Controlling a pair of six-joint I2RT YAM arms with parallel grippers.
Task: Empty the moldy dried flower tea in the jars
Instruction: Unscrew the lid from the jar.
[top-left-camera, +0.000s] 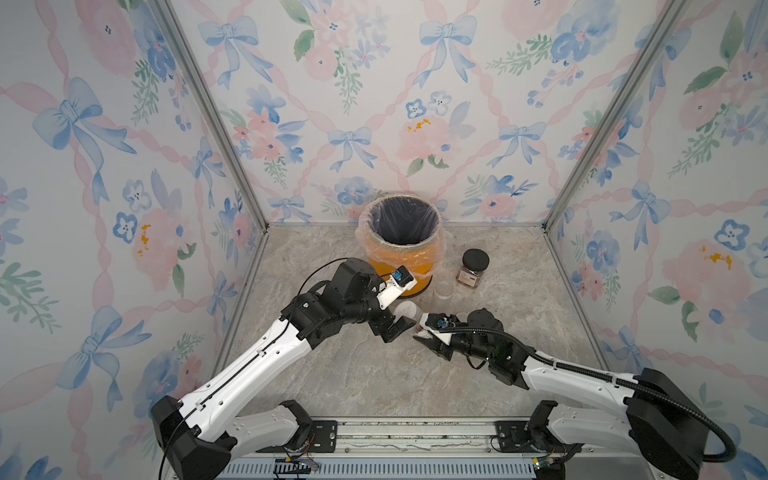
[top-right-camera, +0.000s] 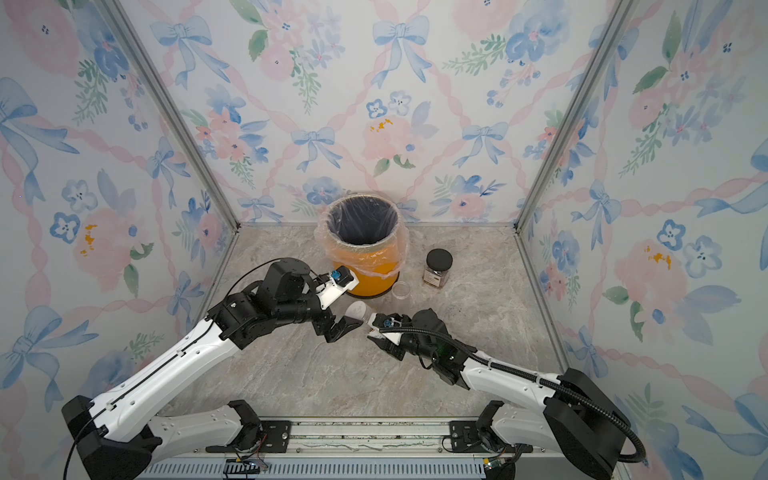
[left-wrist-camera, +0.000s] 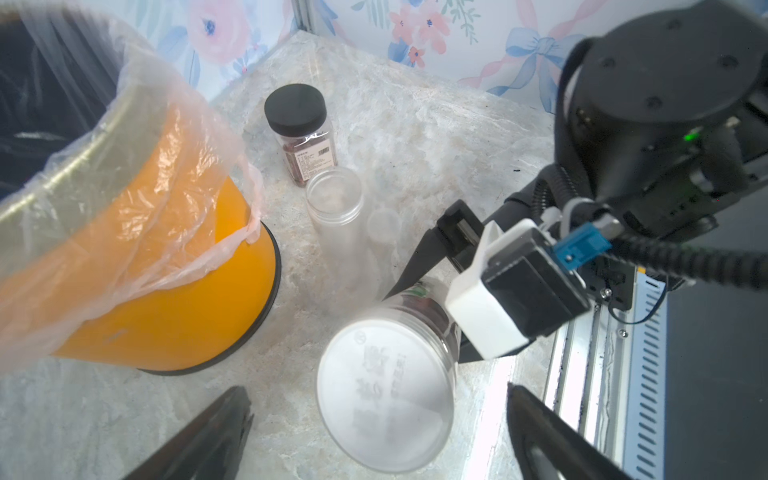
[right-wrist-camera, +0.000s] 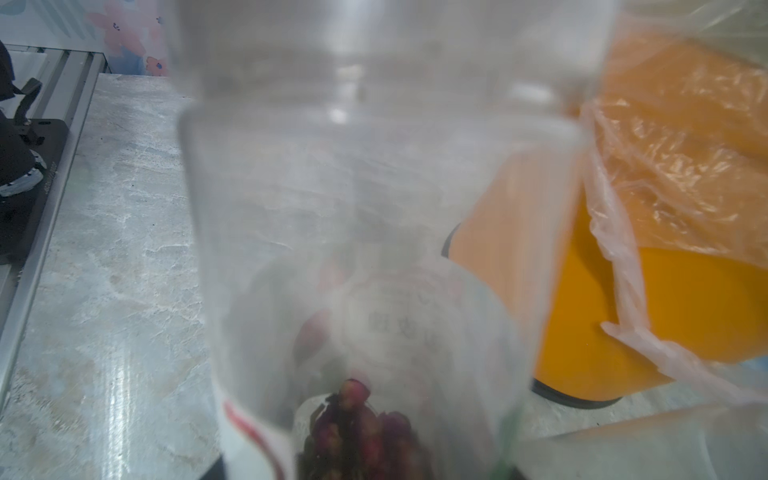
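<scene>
The round jar (top-left-camera: 409, 316) hangs tilted above the table's middle, with my right gripper (top-left-camera: 424, 332) shut on its clear body. Its white lid (left-wrist-camera: 384, 395) faces my left gripper (left-wrist-camera: 376, 390), which is open, one finger on each side of the lid and apart from it. Reddish-brown dried flower tea (right-wrist-camera: 357, 428) lies inside the held jar, close to the right wrist camera. The squarish labelled jar (top-left-camera: 473, 268) with its black lid stands right of the bin and holds dark tea. A tall slim clear jar (left-wrist-camera: 334, 199) stands lidless between them, and I see no tea in it.
An orange bin (top-left-camera: 419, 266) with a clear plastic liner stands at the back, just behind my left wrist. A small translucent cap (left-wrist-camera: 384, 226) sits beside the tall jar. Flowered walls close in three sides, and a metal rail (top-left-camera: 415, 440) runs along the front edge.
</scene>
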